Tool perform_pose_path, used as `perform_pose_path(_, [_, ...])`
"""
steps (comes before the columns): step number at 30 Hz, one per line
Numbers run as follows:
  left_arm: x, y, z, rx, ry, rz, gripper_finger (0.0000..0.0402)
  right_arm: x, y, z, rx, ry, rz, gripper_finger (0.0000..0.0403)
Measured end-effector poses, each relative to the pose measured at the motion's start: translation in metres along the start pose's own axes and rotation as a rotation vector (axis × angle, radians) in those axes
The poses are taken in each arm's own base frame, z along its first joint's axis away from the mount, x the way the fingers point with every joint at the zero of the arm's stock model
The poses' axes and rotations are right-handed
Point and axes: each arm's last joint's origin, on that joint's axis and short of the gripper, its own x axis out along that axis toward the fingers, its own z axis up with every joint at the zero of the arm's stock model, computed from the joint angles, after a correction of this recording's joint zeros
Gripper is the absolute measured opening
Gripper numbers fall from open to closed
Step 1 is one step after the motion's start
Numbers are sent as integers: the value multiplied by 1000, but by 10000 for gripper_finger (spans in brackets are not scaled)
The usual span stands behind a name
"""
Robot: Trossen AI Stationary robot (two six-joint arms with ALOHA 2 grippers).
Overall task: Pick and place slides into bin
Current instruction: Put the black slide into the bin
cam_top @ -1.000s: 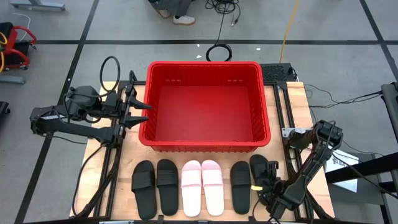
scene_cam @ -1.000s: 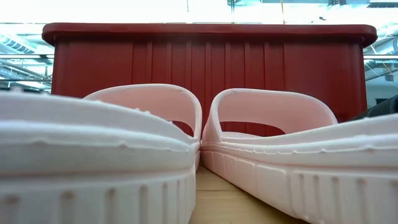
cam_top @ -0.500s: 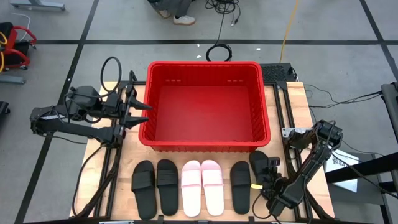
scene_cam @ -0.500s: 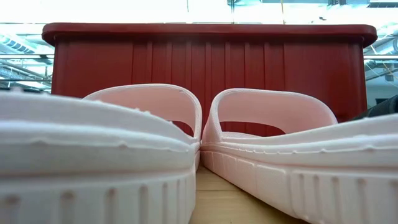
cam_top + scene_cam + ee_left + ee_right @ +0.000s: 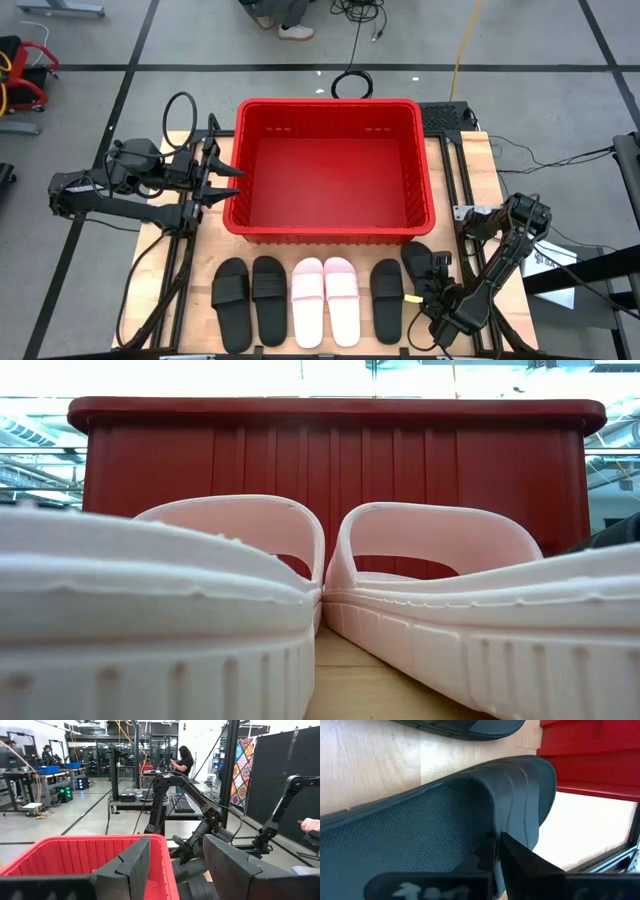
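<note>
Right pincer (image 5: 432, 283) at desk's (image 5: 455, 195) 5 o'clock corner, fingers shut on strap of outermost black sandal (image 5: 420, 263), apparently just off bin's near right corner; view there cluttered. Five more sandals (image 5: 322, 300) lined along 6 o'clock edge, red bin (image 5: 330, 165) empty at centre. Left pincer (image 5: 215, 172) waits at 9 o'clock, fingers spread, nothing held. Step: first pick, grip made. Next move calls for lift clear of bin rim, carry toward 12 o'clock, release inside.
</note>
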Motion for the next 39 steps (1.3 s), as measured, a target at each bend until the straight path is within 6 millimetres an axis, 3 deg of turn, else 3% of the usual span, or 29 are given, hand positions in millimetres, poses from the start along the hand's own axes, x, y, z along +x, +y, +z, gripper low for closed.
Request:
perform_pose_path(21, [0, 1, 0, 14, -2, 49, 186, -39, -8, 11, 26, 28, 40, 1])
perform_pose_path(39, [0, 1, 0, 21, -2, 50, 186, -86, -37, 15, 42, -43, 124, 0])
